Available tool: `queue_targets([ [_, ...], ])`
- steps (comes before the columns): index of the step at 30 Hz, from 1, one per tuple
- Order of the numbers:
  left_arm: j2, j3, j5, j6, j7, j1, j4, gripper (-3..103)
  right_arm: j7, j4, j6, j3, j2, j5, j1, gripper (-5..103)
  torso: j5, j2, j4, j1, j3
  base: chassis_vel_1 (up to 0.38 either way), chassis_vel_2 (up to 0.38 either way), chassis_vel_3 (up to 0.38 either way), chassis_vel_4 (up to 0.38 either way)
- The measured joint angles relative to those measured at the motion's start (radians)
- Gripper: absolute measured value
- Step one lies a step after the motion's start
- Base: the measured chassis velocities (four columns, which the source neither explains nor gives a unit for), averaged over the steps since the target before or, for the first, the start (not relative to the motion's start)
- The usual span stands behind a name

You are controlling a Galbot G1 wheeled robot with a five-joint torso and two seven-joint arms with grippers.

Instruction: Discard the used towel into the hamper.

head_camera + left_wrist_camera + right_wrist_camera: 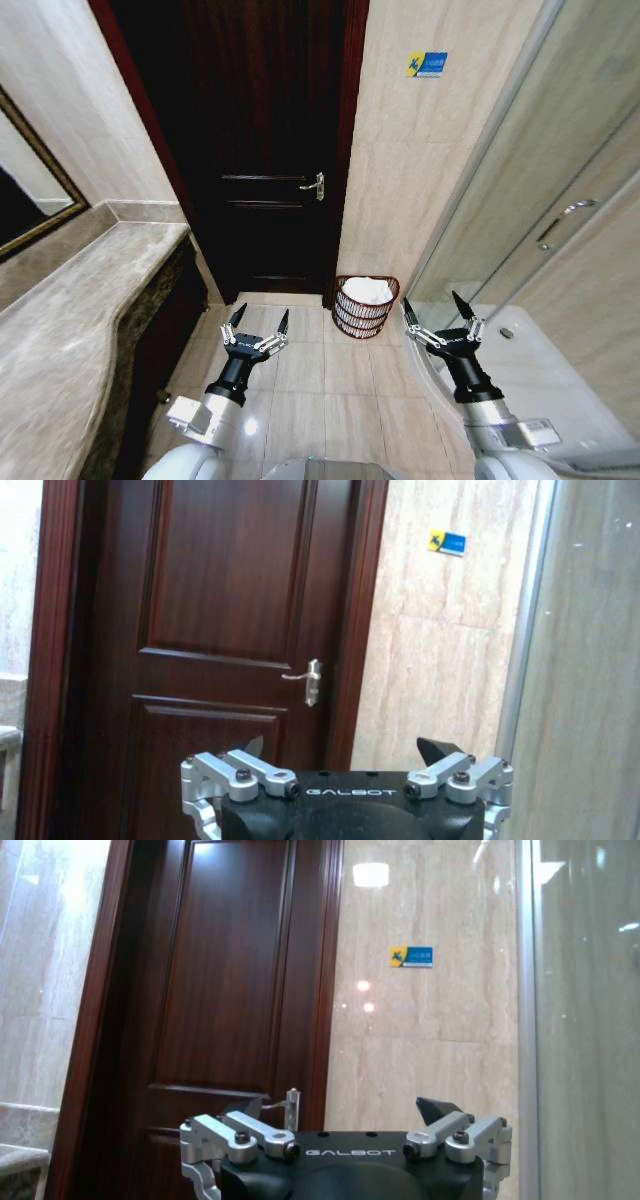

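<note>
1. Your left gripper (260, 321) hung over the tiled floor (300, 370), fingers spread wide and holding nothing, just off the edge of the stone counter (90, 300).
2. Your right gripper (442, 314) hung level with it on the other side, also spread wide and empty, close to the glass shower wall (500, 200).
3. The hamper (365, 305) stood on the floor against the tiled wall (410, 170), between the dark door (270, 150) and the shower wall, ahead of and between your two grippers.
4. A white towel (367, 291) already lay inside the hamper, heaped near its rim.
5. Open floor ran from your grippers to the hamper, hemmed by the counter on your left and the shower base (540, 370) on your right.
6. The door was shut, its handle (314, 185) on the side nearest the hamper.
</note>
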Motion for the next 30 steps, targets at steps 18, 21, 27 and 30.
queue_targets([
  [18,0.0,0.0,0.0,0.0,0.0,0.0,0.0,100,0.0,0.0,0.0,0.0,0.0,0.0,0.0,100,0.0001,-0.001,0.0,0.001,0.0,-0.019,0.01,0.017,-0.011],
  [21,0.0,0.0,0.0,0.0,0.0,0.0,0.0,100,0.0,0.0,0.0,0.0,0.0,0.0,0.0,100,0.0001,-0.001,0.0,0.001,0.0,0.0,0.0,0.0,0.0],
  [27,0.0,0.0,0.0,0.0,0.0,0.0,0.0,100,0.0,0.0,0.0,0.0,0.0,0.0,0.0,100,0.0001,-0.001,0.0,0.001,0.0,0.008,-0.01,-0.01,0.007],
  [30,0.0,0.0,0.0,0.0,0.0,0.0,0.0,100,0.0,0.0,0.0,0.0,0.0,0.0,0.0,100,0.0002,-0.001,0.0,0.001,0.0,0.054,-0.069,-0.06,0.072],
])
